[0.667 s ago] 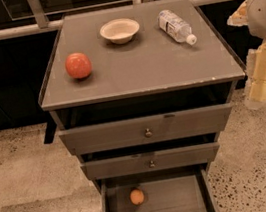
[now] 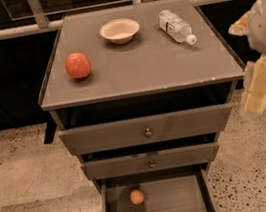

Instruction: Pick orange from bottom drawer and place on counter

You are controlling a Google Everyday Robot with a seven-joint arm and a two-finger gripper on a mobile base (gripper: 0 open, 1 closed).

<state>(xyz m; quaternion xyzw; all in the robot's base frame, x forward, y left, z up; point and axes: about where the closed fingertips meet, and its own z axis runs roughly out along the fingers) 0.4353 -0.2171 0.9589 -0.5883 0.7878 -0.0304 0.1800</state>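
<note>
The orange (image 2: 136, 197) is a small pale-orange ball lying on the flat floor of the open bottom drawer (image 2: 189, 201), left of its middle. The counter (image 2: 141, 63) is the grey-brown top of the cabinet. My gripper (image 2: 261, 87) hangs at the right edge of the view, beside the cabinet's right front corner somewhat higher than the counter. It is well above and to the right of the orange and holds nothing that I can see.
On the counter stand a red-orange apple-like fruit (image 2: 78, 65) at the left, a pale bowl (image 2: 119, 30) at the back middle and a plastic bottle (image 2: 175, 27) lying at the back right. The two upper drawers (image 2: 147, 128) are pulled slightly out. A rail runs behind.
</note>
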